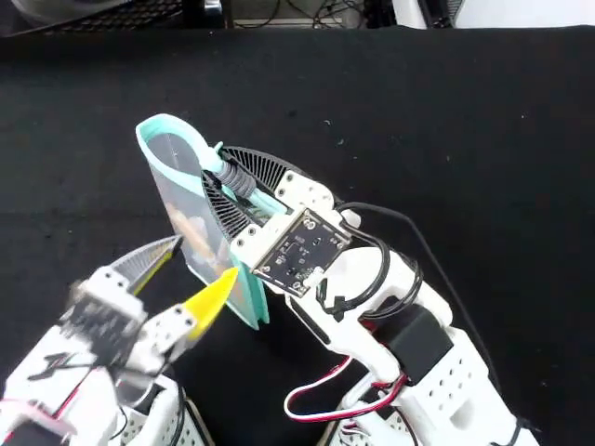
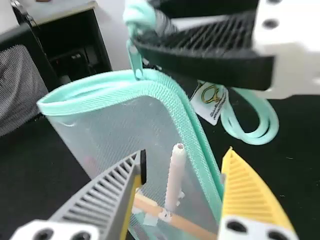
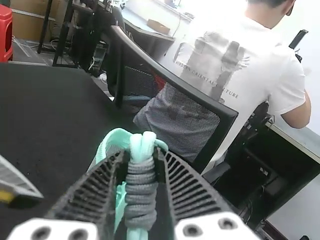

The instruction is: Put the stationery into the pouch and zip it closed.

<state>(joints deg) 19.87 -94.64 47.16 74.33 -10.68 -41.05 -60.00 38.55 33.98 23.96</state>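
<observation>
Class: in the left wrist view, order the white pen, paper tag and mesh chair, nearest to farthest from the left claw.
1. White pen: inside the pouch, within the left claw.
2. Paper tag: beyond, by the right claw.
3. Mesh chair: out in the room.

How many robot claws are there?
2. The right gripper is shut on the cord at the far end of the pouch. The left gripper is at the pouch's near end.
</observation>
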